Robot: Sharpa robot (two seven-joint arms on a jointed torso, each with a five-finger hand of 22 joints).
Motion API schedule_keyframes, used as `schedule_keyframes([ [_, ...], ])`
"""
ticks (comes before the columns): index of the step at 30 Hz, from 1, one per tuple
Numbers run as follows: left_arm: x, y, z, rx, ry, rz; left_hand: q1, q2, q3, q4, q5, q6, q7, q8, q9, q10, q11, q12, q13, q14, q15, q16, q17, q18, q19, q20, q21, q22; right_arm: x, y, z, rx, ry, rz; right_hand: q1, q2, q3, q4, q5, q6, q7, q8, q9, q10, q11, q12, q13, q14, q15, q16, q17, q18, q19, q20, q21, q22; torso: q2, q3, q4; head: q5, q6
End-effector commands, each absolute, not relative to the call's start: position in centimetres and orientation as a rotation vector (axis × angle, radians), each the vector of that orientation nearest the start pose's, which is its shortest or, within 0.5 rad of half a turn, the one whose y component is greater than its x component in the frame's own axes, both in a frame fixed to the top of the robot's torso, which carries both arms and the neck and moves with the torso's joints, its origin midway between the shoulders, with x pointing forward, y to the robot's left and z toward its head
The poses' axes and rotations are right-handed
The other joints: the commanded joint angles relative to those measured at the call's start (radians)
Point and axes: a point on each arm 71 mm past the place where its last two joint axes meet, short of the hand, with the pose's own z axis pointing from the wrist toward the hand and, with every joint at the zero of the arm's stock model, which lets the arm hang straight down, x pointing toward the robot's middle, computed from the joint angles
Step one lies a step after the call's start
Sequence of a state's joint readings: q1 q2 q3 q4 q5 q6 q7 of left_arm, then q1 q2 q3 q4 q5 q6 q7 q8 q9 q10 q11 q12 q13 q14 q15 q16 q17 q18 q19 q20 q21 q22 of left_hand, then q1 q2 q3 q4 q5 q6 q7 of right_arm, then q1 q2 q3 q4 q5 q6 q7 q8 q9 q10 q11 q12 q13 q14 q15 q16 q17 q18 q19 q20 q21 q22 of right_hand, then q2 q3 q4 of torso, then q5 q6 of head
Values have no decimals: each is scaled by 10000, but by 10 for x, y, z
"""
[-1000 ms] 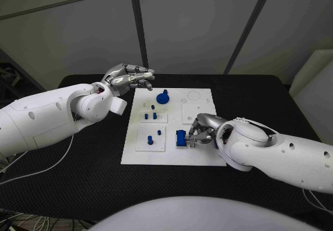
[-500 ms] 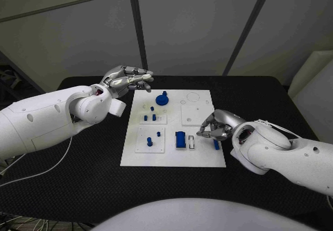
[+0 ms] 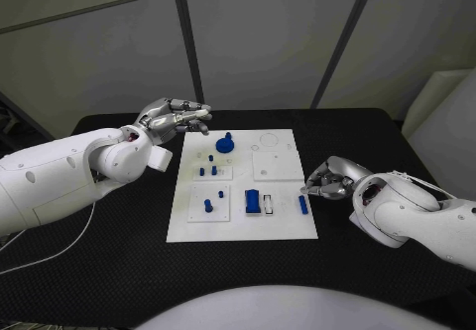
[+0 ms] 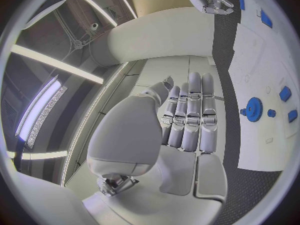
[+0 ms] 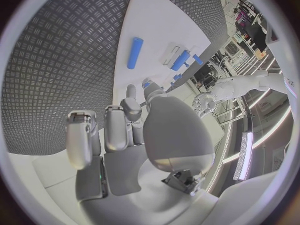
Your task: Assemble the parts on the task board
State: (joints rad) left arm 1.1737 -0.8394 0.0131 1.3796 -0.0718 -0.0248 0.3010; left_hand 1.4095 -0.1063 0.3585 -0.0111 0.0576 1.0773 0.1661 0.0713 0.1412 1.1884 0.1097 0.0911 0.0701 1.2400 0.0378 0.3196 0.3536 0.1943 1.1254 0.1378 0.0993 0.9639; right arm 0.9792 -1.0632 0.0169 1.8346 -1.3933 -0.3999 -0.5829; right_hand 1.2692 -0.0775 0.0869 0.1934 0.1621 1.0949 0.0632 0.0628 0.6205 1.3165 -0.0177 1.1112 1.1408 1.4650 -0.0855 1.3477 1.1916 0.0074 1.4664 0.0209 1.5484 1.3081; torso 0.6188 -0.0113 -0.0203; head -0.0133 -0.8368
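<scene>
White board [image 3: 283, 220] flat in the middle of the black table [image 3: 119, 268], long side running away from the robot. Blue gear with a knob [image 3: 225, 144] standing near the far left corner of the board. Two short blue pegs [image 3: 208, 170] upright on a small raised plate just nearer than the gear. One more blue peg [image 3: 208, 205] upright on a second plate nearer the robot, with a smaller blue stud [image 3: 219, 195] just beside it. Blue block [image 3: 253, 201] upright in the near middle, a small white frame just to its right. Blue pin [image 3: 303, 204] lying flat at the right edge of the board, also seen in the right wrist view [image 5: 135, 52].

Left hand [image 3: 175, 115] raised off the far left corner of the board, fingers curled in together, nothing held. Right hand [image 3: 328, 180] just off the right edge of the board near the pin, fingers curled in, nothing seen in them.
</scene>
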Motion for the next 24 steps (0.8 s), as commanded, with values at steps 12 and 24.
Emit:
schedule_keyframes([
  [12,509,236,-184,-10529,15699,-16544,5,76,9,-47,-42,-61,3,-22,9,-76,-18,-41,-12,33,16,-28,10,-169,81,-11,-44,-9,383,-238,-265,2302,20315,2939,-273,-82,-158,282,21,145,-20,19,-94,-9,52,-110,-21,370,47,64,63,-31,969,100,52,2540,-5,-1,59,-59,-19],
  [24,509,238,-184,-10547,15692,-16504,5,76,9,-47,-42,-61,3,-22,9,-76,-18,-41,-12,33,16,-28,10,-169,81,-11,-44,-9,380,-232,-271,1997,20370,2757,-220,-114,-177,348,28,221,-50,42,-103,-11,33,-121,-16,372,38,67,77,-33,973,99,60,2544,-1,-2,33,-30,-26],
])
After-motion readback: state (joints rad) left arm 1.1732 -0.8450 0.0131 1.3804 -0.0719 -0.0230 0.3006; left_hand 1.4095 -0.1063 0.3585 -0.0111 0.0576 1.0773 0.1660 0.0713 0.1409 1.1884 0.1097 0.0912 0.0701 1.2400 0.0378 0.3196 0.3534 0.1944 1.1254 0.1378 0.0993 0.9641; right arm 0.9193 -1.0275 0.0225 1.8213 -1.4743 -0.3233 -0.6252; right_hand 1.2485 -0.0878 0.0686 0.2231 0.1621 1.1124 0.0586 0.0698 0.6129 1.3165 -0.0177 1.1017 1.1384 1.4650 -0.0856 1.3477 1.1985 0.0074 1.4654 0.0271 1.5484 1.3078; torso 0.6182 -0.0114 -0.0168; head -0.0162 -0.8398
